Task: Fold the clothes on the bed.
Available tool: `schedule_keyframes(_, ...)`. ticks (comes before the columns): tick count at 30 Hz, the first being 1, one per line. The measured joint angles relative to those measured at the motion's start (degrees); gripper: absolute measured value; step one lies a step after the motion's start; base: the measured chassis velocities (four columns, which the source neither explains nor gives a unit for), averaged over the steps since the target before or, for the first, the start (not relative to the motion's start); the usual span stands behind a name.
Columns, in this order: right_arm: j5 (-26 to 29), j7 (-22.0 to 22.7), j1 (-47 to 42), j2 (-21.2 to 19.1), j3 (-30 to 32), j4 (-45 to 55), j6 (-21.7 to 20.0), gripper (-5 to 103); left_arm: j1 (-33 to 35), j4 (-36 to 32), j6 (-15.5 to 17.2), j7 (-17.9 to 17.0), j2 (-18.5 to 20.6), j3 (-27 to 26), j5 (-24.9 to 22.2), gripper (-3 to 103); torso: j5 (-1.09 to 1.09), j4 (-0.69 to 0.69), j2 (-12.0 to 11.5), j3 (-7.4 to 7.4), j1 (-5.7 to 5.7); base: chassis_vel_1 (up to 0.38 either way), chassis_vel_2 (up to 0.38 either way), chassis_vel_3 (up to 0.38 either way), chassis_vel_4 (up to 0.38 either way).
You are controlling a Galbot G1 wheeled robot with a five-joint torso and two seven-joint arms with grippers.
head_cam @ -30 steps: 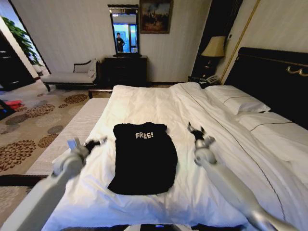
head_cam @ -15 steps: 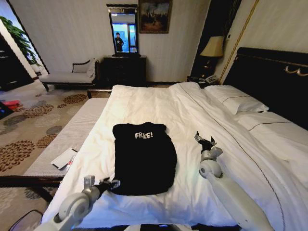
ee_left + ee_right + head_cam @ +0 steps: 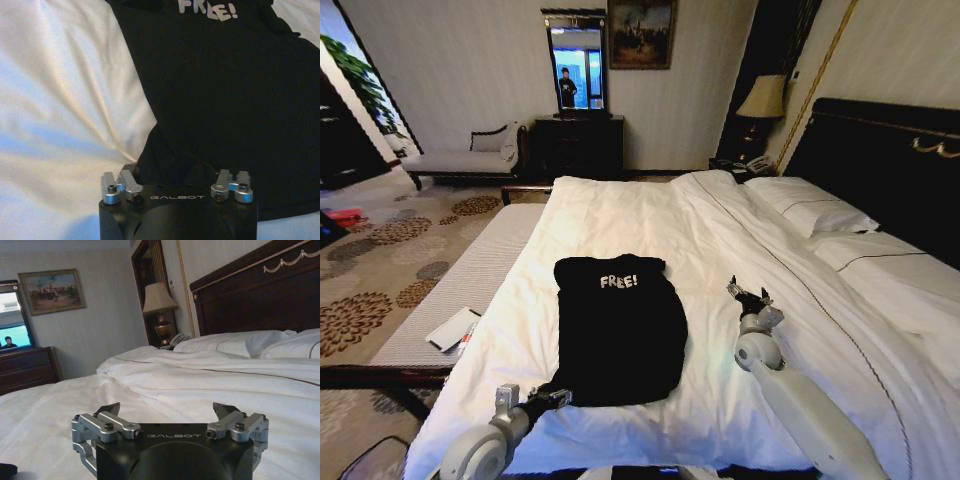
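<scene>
Black T-shirt lies flat on the white bed, lettering toward the far end, hem toward me, sleeves already tucked in by the look of it. Change over the last second: I've swung the left gripper from beside the shirt's chest down to the near hem corner on my left; in the last half second it only crept in a touch. It now sits right at that corner. Left wrist view puts the hem fabric directly ahead of the left gripper, jaws spread, tips lost against the dark cloth, so contact is unconfirmed and nothing is gripped. Right gripper pulled back toward me a little, hovering over bare sheet well apart from the shirt's right edge, jaws released per the right wrist view. My read: left is staged for a hem pinch to fold bottom-to-top; right is not yet lined up on its corner. White booklet on the bench beside the bed, irrelevant.
</scene>
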Motion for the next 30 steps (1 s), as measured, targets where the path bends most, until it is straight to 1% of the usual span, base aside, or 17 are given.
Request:
schedule_keyframes(1,0.00,0.00,0.00,0.00,0.00,0.00,0.00,100,0.00,0.00,0.00,0.00,0.00,0.00,0.00,70,0.00,0.00,0.00,0.00,0.00,0.000,0.000,0.000,0.000)
schedule_keyframes(4,-0.07,0.20,0.35,-0.04,-0.02,-0.24,-0.02,100,0.82,-0.51,-0.64,-0.07,0.32,-0.36,0.23,54,0.01,-0.02,0.00,0.00,0.00,0.000,0.000,0.000,0.000)
schedule_keyframes(6,-0.07,0.23,0.45,-0.04,0.00,-0.24,-0.02,100,1.06,-0.71,-0.76,-0.13,0.39,-0.42,0.33,54,0.00,-0.01,0.00,0.00,0.00,0.000,0.000,0.000,0.000)
schedule_keyframes(7,-0.05,0.25,0.60,0.04,0.07,-0.19,-0.03,100,1.51,-1.04,-0.96,-0.29,0.40,-0.47,0.64,43,0.00,-0.02,0.00,0.00,0.00,0.000,0.000,0.000,0.000)
schedule_keyframes(9,-0.05,0.25,0.67,0.14,0.10,-0.18,-0.03,100,1.88,-1.26,-1.04,-0.49,0.33,-0.49,0.93,43,0.00,-0.01,0.00,0.00,0.00,0.000,0.000,0.000,0.000)
schedule_keyframes(14,-0.53,0.19,1.19,0.48,-0.50,-1.62,-0.04,100,3.39,-1.48,-2.13,-0.51,-0.73,-0.89,3.41,16,0.01,0.00,0.00,0.00,0.00,0.000,0.000,0.000,0.000)
schedule_keyframes(16,-0.60,0.19,1.39,0.41,-0.69,-1.82,-0.06,100,3.25,-1.40,-2.31,-0.46,-0.96,-1.02,3.59,16,0.02,0.00,0.00,0.00,0.00,0.000,0.000,0.000,0.000)
schedule_keyframes(18,-0.57,0.28,2.29,0.20,-1.27,-2.16,-0.17,100,2.32,-1.27,-2.57,-0.43,-1.66,-1.29,3.63,5,0.00,0.00,0.00,0.00,0.00,0.000,0.000,0.000,0.000)
schedule_keyframes(19,-0.51,0.36,2.46,0.18,-1.39,-2.18,-0.20,100,2.13,-1.28,-2.59,-0.43,-1.80,-1.32,3.60,2,0.00,0.00,0.00,0.00,0.00,0.000,0.000,0.000,0.000)
schedule_keyframes(25,-0.46,0.70,2.64,0.15,-1.69,-2.19,-0.34,100,2.89,-2.44,-2.65,-0.66,-1.79,-1.35,3.80,2,0.00,0.00,-0.01,0.00,0.00,0.000,0.000,0.000,0.000)
schedule_keyframes(30,-1.28,0.75,1.50,0.57,-0.85,-2.07,-0.34,100,6.79,-5.32,-3.10,-0.79,1.90,-1.86,5.55,2,0.01,-0.01,-0.01,0.00,0.00,0.000,0.000,0.000,0.000)
